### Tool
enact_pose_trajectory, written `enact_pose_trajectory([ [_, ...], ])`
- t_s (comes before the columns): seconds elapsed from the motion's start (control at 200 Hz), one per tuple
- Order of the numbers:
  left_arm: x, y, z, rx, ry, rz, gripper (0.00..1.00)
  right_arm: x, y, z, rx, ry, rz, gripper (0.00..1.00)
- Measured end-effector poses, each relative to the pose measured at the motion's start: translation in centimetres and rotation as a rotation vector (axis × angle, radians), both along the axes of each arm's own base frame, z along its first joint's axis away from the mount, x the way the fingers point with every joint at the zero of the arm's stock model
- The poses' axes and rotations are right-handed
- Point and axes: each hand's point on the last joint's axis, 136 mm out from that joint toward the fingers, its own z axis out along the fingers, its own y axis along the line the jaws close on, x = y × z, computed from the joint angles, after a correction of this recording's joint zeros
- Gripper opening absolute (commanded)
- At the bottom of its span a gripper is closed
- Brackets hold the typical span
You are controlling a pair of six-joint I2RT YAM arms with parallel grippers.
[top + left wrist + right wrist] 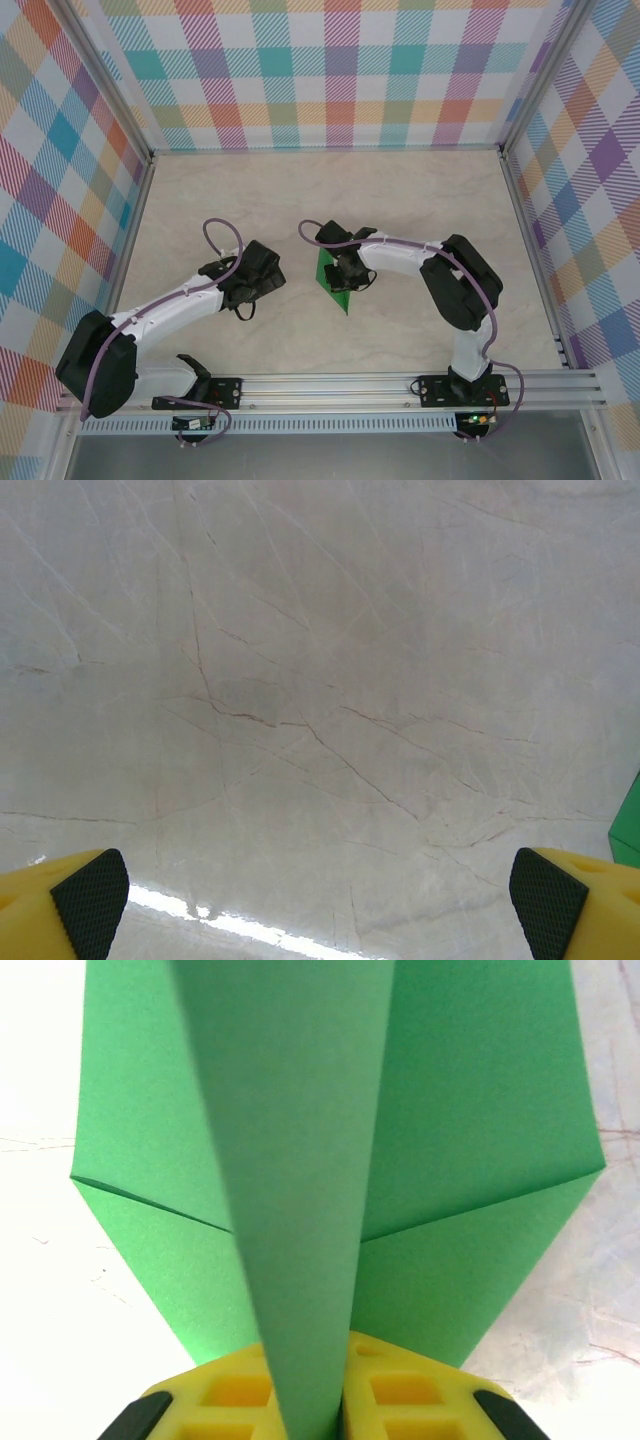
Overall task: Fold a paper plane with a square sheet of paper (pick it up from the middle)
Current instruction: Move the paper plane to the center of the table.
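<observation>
Roughly: most of the folding looks done, finishing is what's left. Biggest first: the marble table [300, 200] carries one work item, sitting about mid-table, a bit right of centre and close in front of the right arm [455, 285]. The left arm [170, 305] is parked to the left of it, well apart from the paper. The item is no flat square sheet. In the right wrist view the paper plane [470, 1140] shows a raised centre ridge running away from the camera, a wing panel spread to either side, and a diagonal crease crossing each panel, fairly symmetric left to right. From the top camera it reads as a narrow green sliver [338, 293] with a pointed near end, mostly hidden under the wrist. The right gripper [310, 1405] is closed down on the centre ridge at its near end, yellow fingers [400, 1390] pressed to either side of the fold, so the plane is pinched by its keel; can't tell whether the wings rest on the table or hang just off it. The left gripper [320, 905] has its jaws at full spread over bare marble, nothing between the pads [90, 900], with only a green corner [628, 825] at the right edge of its view. My read: centre crease, nose folds and wing folds are in. Remaining is likely sharpening the wing creases if needed, then letting go. Nose tip not visible, so can't confirm how clean it is.
</observation>
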Motion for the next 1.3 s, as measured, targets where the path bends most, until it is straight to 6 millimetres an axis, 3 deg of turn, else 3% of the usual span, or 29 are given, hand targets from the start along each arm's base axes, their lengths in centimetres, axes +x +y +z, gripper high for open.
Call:
enact_pose_trajectory([
  [0.31,-0.1,0.5,0.1,0.024,0.004,0.007,1.0,1.2,-0.3,0.6,-0.01,-0.038,-0.017,0.08],
  [0.65,-0.2,0.6,0.2,0.033,0.009,0.005,1.0,10.0,-2.0,5.0,0.071,-0.175,-0.123,0.09],
  [0.795,-0.3,0.7,0.3,0.043,0.015,0.005,1.0,12.4,-2.5,3.6,0.057,-0.171,-0.142,0.11],
  [0.995,-0.3,0.7,0.0,0.053,0.028,0.003,1.0,12.9,-3.3,0.7,0.013,-0.121,-0.151,0.16],
  [1.305,-0.1,0.6,-0.2,0.068,0.039,-0.01,1.0,13.1,-3.3,0.4,0.01,-0.109,-0.173,0.19],
])
